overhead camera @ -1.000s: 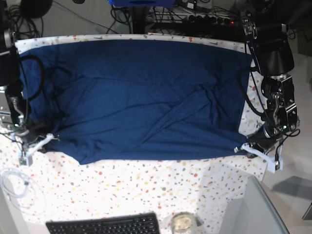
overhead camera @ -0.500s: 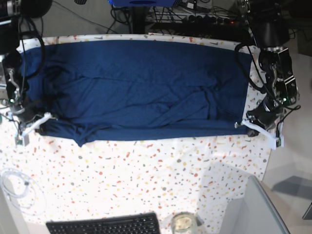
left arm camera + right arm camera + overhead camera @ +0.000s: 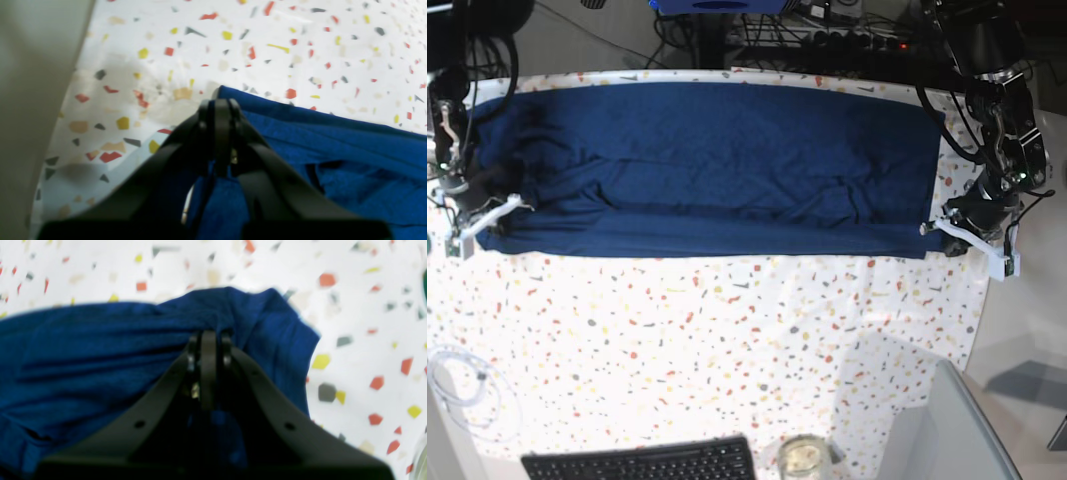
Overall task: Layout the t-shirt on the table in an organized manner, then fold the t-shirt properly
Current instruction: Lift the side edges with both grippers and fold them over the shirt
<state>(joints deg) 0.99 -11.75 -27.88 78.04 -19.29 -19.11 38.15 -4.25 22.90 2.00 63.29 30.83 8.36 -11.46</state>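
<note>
Both arms pinching the front edge of the t-shirt point(image 3: 717, 165) on the speckled worktop point(image 3: 727, 340).

The navy t-shirt lies in a wide band across the 12 o'clock part of the worktop, its front edge doubled into a straight fold running from 9 to 3 o'clock. The left gripper point(image 3: 934, 228), at 3 o'clock, has its fingers point(image 3: 222, 110) clenched on the fold's corner. The right gripper point(image 3: 509, 205), at 9 o'clock, has its fingers point(image 3: 208, 340) clenched on bunched cloth at the opposite end. A keyboard point(image 3: 642, 462) and a glass jar point(image 3: 803, 458) sit near 6 o'clock, a white cable point(image 3: 462, 380) near 8 o'clock.
</note>
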